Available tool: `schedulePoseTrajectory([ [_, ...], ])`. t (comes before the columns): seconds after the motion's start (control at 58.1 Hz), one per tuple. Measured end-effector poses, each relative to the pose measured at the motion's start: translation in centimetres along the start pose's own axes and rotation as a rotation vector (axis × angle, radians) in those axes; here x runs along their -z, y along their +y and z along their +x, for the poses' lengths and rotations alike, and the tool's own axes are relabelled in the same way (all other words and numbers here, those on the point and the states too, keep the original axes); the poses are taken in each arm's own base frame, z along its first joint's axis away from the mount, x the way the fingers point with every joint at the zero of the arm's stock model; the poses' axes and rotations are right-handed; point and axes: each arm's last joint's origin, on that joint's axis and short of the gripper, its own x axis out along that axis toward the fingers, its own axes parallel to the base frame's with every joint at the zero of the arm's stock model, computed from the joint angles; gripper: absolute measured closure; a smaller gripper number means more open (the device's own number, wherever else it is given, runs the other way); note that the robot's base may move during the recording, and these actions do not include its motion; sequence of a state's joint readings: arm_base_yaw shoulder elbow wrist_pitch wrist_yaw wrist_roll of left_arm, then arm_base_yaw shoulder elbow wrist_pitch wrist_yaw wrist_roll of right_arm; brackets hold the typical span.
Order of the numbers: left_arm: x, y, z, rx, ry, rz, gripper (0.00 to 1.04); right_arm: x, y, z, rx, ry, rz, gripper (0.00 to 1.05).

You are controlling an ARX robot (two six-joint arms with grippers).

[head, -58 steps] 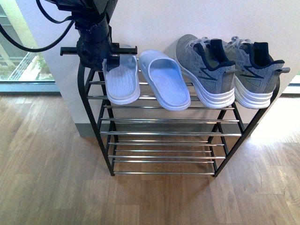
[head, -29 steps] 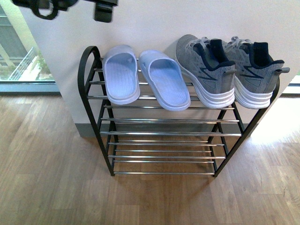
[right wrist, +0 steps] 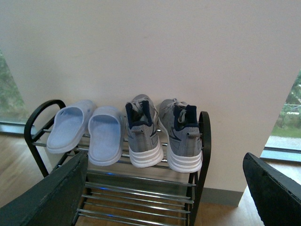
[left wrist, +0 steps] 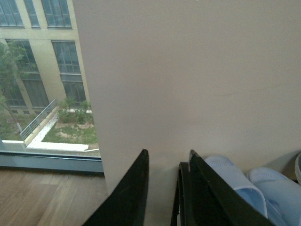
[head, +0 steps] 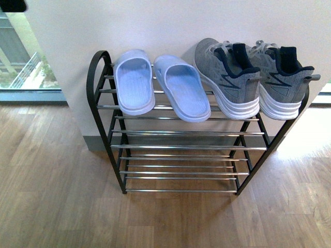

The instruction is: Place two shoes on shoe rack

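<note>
Both pale blue shoes lie side by side, toes forward, on the top tier of the shoe rack (head: 186,147): the left shoe (head: 134,85) and the right shoe (head: 182,89). My left gripper (left wrist: 167,153) is nearly closed and empty, raised high to the left of the rack facing the wall, with both shoes (left wrist: 230,176) (left wrist: 277,186) beside its finger. My right gripper (right wrist: 165,157) is open wide and empty, standing back from the rack (right wrist: 205,141). From there I see the two shoes (right wrist: 68,125) (right wrist: 106,132) on the top bars.
A pair of grey sneakers (head: 227,77) (head: 282,82) fills the right half of the top tier. The two lower tiers (head: 181,165) hold nothing. A white wall (head: 170,26) stands behind the rack, a window (head: 20,67) to the left, wooden floor (head: 51,196) around.
My left arm has lifted off the left shoe and gone up and left, almost out of the front view. The shoe stays on the top tier.
</note>
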State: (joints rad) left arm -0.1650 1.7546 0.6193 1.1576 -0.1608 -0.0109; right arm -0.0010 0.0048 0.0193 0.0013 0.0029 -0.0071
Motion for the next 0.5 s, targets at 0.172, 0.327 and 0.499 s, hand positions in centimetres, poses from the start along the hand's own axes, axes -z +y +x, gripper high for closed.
schedulePoseTrajectory([
  [0.172,0.7,1.7,-4.4,-0.002,0.040,0.007,1.03,0.0,0.0,0.0,0.000,0.000,0.000,0.09],
  [0.327,0.4,2.5,-7.1,-0.003,0.031,0.006,1.03,0.0,0.0,0.0,0.000,0.000,0.000,0.09],
  [0.499,0.4,3.2,-9.7,0.000,0.031,0.007,1.03,0.0,0.0,0.0,0.000,0.000,0.000,0.09],
])
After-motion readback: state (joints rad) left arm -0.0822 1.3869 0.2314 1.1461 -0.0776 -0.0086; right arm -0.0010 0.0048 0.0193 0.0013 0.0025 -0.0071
